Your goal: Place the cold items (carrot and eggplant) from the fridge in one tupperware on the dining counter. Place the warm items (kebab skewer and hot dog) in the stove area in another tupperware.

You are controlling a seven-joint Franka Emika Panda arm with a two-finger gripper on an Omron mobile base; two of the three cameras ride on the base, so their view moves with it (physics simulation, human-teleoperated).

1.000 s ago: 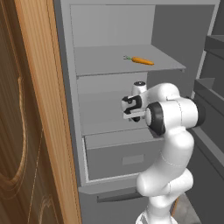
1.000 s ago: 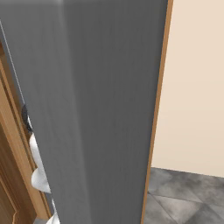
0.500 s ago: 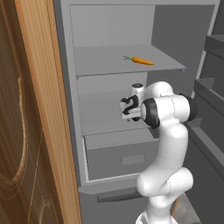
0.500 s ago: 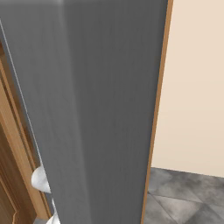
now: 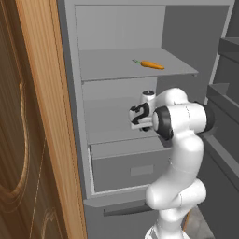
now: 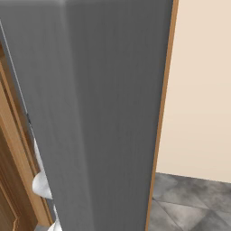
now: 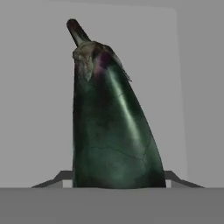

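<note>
1. Lower centre of the hand view: the eggplant (image 7: 111,131) sits right between our finger tips (image 7: 57,179), which hug its sides. Whether the gripper (image 5: 137,116) truly holds it yet, we cannot tell.
2. Compared with a second ago, our arm has pushed a little deeper over the fridge's middle shelf (image 5: 112,133), so the cold-item pickup looks under way.
3. Upper centre of the left base view: the carrot (image 5: 150,64) lies untouched on the top shelf (image 5: 116,65).
</note>
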